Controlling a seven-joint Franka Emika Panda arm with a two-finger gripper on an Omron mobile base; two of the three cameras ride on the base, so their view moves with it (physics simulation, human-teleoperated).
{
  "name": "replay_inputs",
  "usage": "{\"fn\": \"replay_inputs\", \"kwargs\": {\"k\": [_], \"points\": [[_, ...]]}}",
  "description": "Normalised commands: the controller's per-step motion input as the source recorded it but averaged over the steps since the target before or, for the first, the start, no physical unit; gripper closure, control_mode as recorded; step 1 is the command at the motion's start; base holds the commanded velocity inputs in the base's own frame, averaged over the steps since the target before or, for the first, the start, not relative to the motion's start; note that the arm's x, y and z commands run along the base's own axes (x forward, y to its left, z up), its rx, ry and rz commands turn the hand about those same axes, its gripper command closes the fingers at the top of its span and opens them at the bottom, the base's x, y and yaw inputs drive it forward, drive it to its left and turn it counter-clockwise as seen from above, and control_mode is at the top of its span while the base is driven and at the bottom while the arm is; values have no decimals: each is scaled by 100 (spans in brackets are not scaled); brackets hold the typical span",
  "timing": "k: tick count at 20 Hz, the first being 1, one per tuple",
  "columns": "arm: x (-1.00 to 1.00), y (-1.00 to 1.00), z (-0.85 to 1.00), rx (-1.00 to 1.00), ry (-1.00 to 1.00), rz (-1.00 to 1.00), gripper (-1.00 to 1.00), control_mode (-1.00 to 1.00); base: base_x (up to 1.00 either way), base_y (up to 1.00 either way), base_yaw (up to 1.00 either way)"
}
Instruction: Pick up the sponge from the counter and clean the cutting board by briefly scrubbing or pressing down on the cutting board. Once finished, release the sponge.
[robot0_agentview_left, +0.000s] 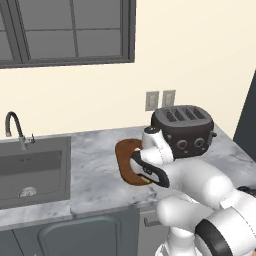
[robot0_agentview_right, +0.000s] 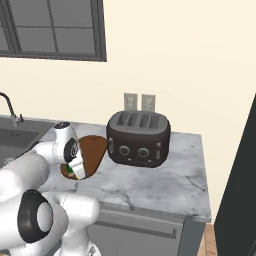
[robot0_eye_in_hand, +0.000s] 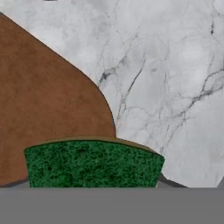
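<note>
One sponge (robot0_eye_in_hand: 92, 164) sits right at our gripper's (robot0_agentview_right: 76, 171) fingertips, green face toward us, over the cutting board's (robot0_eye_in_hand: 48, 100) rounded end beside bare counter (robot0_eye_in_hand: 175, 78). We judge the jaws narrowed on it, board directly beneath for pressing.

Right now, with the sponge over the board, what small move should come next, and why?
Probably press the sponge straight down onto the cutting board: the hand view shows it at the end effector, over the board's rounded end beside the counter, contact unclear.
</note>
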Motion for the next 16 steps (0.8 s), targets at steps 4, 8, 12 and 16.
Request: {"fn": "replay_inputs", "kwargs": {"k": [4,8,12,16], "points": [[0,100,3,1,0,0,100,-100,0,0,0],[46,93,0,4,0,0,100,-100,0,0,0],[64,89,6,7,0,0,100,-100,0,0,0],[47,26,9,14,0,0,100,-100,0,0,0]]}}
